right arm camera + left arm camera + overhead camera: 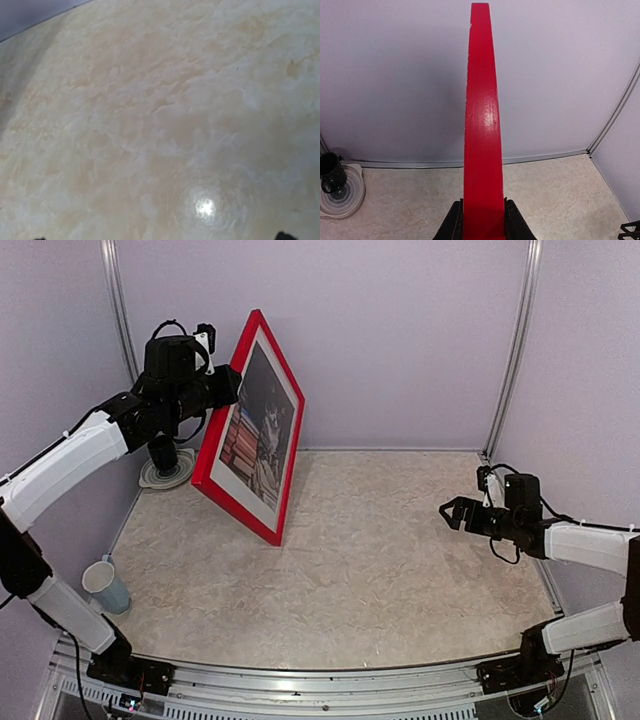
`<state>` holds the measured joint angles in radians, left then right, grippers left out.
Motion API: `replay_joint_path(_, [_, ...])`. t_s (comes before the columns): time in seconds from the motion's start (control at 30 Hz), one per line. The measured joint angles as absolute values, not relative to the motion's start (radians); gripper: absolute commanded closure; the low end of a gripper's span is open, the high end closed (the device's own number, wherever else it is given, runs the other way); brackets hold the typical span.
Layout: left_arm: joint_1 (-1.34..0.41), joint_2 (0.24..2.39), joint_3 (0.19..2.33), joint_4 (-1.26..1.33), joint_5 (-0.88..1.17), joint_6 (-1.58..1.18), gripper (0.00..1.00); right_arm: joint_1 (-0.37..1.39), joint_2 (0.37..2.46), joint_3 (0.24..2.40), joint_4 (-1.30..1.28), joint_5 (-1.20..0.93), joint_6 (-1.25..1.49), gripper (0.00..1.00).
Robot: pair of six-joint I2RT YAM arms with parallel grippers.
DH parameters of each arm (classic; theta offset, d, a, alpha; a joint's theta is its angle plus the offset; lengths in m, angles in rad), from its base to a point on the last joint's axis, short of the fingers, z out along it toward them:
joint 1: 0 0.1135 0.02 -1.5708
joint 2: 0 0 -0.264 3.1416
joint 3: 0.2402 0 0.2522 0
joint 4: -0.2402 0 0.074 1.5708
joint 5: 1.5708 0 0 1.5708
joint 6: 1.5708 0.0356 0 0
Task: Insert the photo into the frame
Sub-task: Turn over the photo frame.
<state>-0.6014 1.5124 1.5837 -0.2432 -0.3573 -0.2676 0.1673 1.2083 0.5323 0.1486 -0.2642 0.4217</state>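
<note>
Left gripper (pixel 232 382) – clamped on the frame (pixel 236 510). I hold it by its long edge, high up on the side towards the left wall. In the left wrist view the red edge runs straight up the middle of the picture, and my two dark fingers (pixel 454 226) press it from either side at the bottom.

The frame stands on end at the back left of the table (pixel 400 570), tilted, red front turned to the right and towards the camera. Its low corner is down at the table surface; I cannot tell whether it bears on it or hangs just clear.

The photo (pixel 258 425) shows inside the frame: grey cat, stacked reddish and pale books, a pale margin between print and red border. It leans with the frame.

Right gripper (pixel 452 513) – released, jaws spread, holding nothing. It hovers over the right side of the table, well apart from the frame. The right wrist view gives only the beige marbled surface with one bright glare spot, and my fingertips (pixel 283 235) as dark specks at the bottom corners.

Other things: a pale cup (pixel 105 586) upright near the front left corner, beside my left arm. A black item on a round white base (pixel 165 468) sits by the left wall, behind the frame.
</note>
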Motion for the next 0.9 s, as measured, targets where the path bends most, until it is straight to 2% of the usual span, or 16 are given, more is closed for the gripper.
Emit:
replay_joint_path(0.3, [-0.557, 1.44, 1.435, -0.223, -0.237, -0.415, 1.0, 0.167, 1.221, 0.532, 0.164, -0.282, 0.435, 0.01])
replay_joint_path(0.53, [-0.543, 1.368, 1.253, -0.109, -0.171, -0.556, 1.0, 0.17, 1.244, 0.532, 0.168, -0.295, 0.44, 0.01])
replay_joint_path(0.9, [-0.476, 1.356, 1.111, -0.006, -0.051, -0.701, 1.0, 0.182, 1.262, 0.532, 0.171, -0.305, 0.45, 0.01])
